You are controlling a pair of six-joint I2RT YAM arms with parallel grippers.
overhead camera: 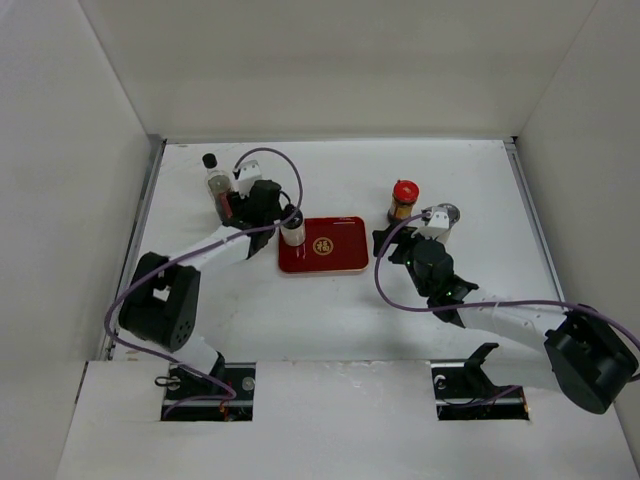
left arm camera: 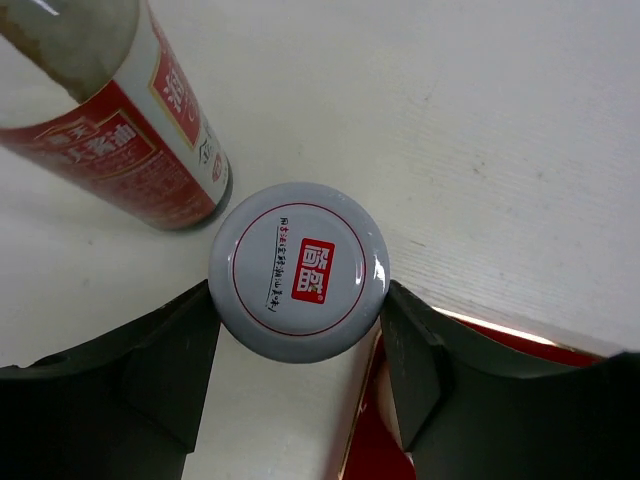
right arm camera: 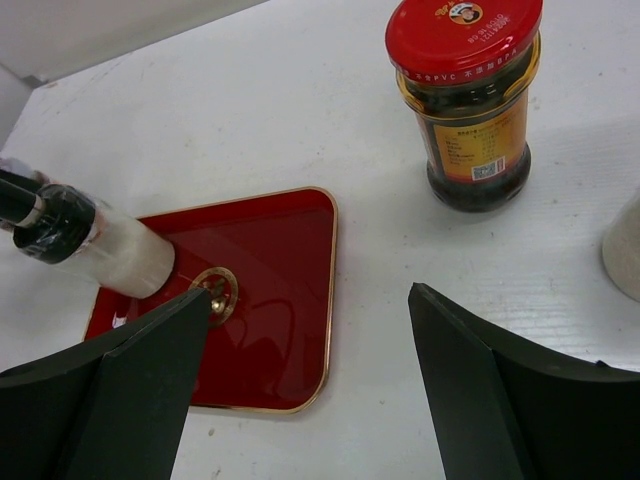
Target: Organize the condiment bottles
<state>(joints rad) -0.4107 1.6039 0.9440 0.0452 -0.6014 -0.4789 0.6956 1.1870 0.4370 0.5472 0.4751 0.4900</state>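
We're looking into a robotics lab test cell, folks, not a kitchen: a white table (overhead camera: 330,310) boxed in on three sides by plain white panels (overhead camera: 60,150). We've got the left arm (overhead camera: 215,245) and right arm (overhead camera: 500,318) bolted at its near edge, purple cables (overhead camera: 265,151) looping off them, and a red tray (overhead camera: 350,255) and condiment bottles (overhead camera: 403,198) set out as props

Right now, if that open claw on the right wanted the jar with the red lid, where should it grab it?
Likely the round glass body below the cap, coming in level from the near side: the red-capped jar stands upright, with nothing between it and the open right gripper.
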